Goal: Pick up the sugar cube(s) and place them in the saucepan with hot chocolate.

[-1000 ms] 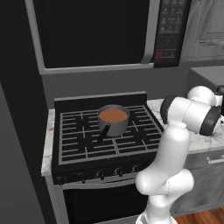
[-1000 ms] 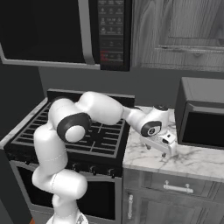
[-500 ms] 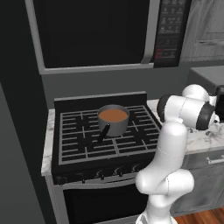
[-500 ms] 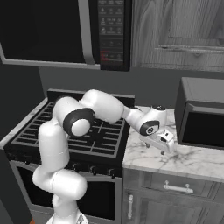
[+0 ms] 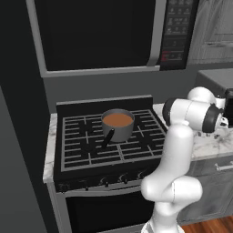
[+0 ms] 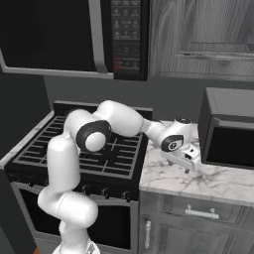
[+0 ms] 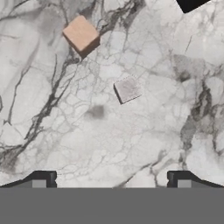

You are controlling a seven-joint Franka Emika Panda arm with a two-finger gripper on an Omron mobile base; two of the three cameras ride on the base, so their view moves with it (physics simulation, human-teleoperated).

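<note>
the black stove (image 5: 109, 145) sits beside the marble table (image 6: 218, 178). the saucepan (image 5: 118, 125) with hot chocolate (image 5: 118, 120) stands on the stove. the tool (image 7: 109, 177) hangs over the table, jaws wide apart, holding nothing. a brown sugar cube (image 7: 81, 35) and a pale sugar cube (image 7: 127, 89) lie apart on the table.

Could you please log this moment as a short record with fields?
pot: small grey metal saucepan with black stick handle, on the stove grate
contents: orange-brown hot chocolate
cubes: light brown cube and pale grey-white cube, apart on the marble counter
gripper: fingers open, above the counter, holding nothing
</note>
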